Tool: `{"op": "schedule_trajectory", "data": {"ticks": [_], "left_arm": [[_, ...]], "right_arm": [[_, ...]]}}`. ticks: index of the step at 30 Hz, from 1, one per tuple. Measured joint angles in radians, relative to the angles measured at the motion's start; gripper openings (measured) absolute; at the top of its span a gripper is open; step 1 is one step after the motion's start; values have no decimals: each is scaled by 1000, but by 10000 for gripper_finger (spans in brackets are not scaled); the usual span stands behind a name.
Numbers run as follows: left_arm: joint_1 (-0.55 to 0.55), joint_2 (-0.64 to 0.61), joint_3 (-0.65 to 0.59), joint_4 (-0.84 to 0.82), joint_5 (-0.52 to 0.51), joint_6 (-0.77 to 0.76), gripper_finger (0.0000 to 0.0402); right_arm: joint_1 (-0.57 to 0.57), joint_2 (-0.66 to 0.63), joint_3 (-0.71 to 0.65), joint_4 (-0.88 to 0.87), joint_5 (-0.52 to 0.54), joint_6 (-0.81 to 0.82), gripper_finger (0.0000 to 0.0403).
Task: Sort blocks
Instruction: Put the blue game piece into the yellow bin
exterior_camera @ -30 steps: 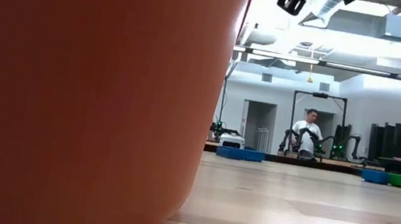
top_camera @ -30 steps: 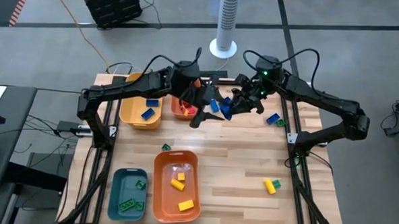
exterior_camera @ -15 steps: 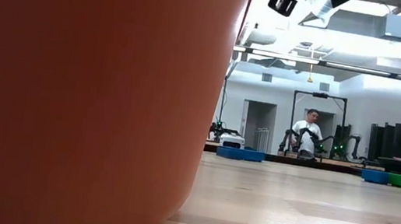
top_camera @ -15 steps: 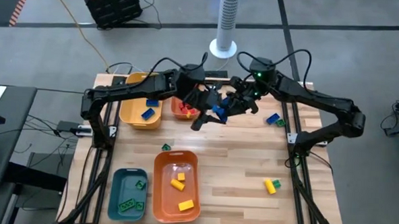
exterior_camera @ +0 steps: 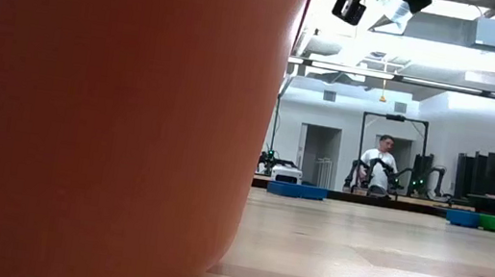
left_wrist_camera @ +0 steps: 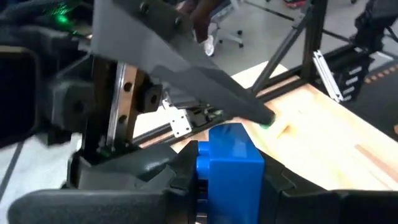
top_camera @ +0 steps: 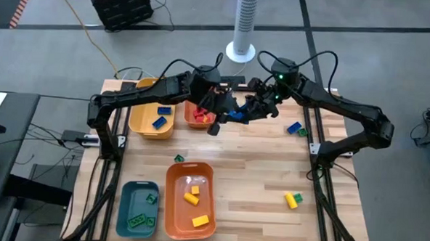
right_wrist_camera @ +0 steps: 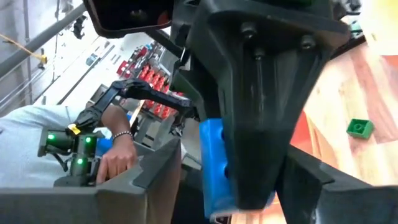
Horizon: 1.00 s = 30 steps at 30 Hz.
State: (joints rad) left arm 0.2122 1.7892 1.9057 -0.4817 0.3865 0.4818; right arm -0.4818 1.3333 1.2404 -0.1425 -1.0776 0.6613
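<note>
A blue block (top_camera: 235,115) hangs in the air above the table's far middle, between my two grippers, which meet there tip to tip. My left gripper (top_camera: 227,117) comes from the left and is shut on the block (left_wrist_camera: 230,165). My right gripper (top_camera: 244,113) comes from the right and is open. In the right wrist view its fingers stand on either side of the block (right_wrist_camera: 213,168) and of the left gripper's tip. Other blocks lie in the bins and loose on the table. My left gripper pinches the blue block by two opposite sides (left_wrist_camera: 205,168) between its two fingers. The fingers come nearly level from the table's left. The block sits studs sideways and is lifted clear of the table.
At the far left stand a yellow bin (top_camera: 143,123) and a small orange bin (top_camera: 189,121). Near the front stand a big orange bin (top_camera: 173,206) and a teal bin (top_camera: 126,204). Loose blocks lie at the right (top_camera: 296,128), (top_camera: 292,200). The orange bin's wall (exterior_camera: 90,87) fills about the left half of the low view.
My left gripper's fingers, wide apart a second ago, have shut on the blue block that my right gripper held up. My right gripper's fingers have parted. Both hands and the block have stayed nearly in place above the table's far middle.
</note>
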Motion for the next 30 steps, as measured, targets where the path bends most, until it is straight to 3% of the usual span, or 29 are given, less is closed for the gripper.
{"op": "schedule_trajectory", "data": {"ticks": [6, 12, 18, 23, 30], "left_arm": [[54, -39, 0, -117, 19, -105, 79], [177, -66, 0, -358, -16, -204, 79], [359, -65, -89, -600, -159, -267, 84], [515, -62, -181, -751, -183, -328, 85], [644, -62, -286, -975, -289, -329, 86]], "right_arm": [[-142, -88, 1, -151, 21, -122, 245], [-243, -144, -2, -434, 305, -346, 245], [-196, -117, -2, -443, 483, -390, 246], [-110, -79, -2, -449, 574, -394, 246], [-21, -69, -2, -466, 720, -425, 246]]}}
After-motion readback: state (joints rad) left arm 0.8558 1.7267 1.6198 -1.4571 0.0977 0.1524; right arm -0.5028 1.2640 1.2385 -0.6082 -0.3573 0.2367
